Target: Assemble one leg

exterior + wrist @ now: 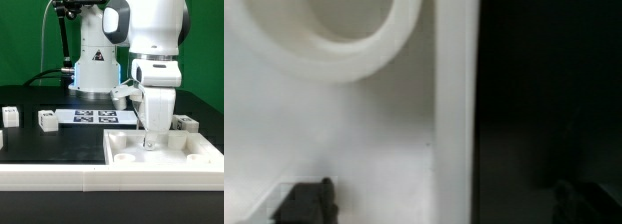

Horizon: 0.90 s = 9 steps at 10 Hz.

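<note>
- My gripper (150, 144) (446, 203) hangs low over the big white panel (190, 160). Its fingers (304, 201) are apart, with nothing clamped between them.
- In the wrist view the panel's raised rim (452, 110) runs between the two fingertips, and a round socket (340, 30) sits just ahead.
- The nearest leg (185, 123) lies on its side on the surface just beyond the panel, close to the gripper on the exterior view's right. Another leg (45, 120) waits well away on the exterior view's left, past the marker board (100, 117).
- I judge this an early step: the gripper is working at the panel and no leg is fitted yet.
- Next I would either close on the rim to shift the panel or lift clear, then fetch the leg upright and line it up over a socket.
</note>
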### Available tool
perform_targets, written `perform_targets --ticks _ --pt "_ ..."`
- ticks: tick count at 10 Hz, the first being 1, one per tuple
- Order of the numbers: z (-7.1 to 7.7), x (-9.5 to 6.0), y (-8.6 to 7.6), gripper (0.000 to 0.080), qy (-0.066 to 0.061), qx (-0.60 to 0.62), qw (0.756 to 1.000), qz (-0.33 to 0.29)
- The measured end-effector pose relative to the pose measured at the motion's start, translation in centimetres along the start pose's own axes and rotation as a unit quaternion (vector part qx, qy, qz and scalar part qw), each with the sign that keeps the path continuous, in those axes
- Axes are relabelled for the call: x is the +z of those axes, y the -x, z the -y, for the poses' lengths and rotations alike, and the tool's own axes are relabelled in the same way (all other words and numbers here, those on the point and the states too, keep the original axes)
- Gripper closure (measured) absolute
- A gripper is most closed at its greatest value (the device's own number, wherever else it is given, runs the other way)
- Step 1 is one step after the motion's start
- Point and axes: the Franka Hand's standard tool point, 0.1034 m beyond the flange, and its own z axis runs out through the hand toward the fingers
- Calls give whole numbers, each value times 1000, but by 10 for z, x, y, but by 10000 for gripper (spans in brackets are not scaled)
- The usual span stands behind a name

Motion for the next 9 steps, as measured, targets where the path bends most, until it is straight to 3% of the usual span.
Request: perform_targets --ticks 1,4,5,6,7,9 --pt "0 0 0 161 0 0 1000 0" --pt "0 -1 0 153 0 1 1000 0" --pt "0 -9 -5 150 3 12 1000 1" --pt "2 -24 -12 150 8 21 1000 4" --pt "7 -40 -16 150 6 30 999 11" --pt "6 -68 -27 150 20 49 999 15"
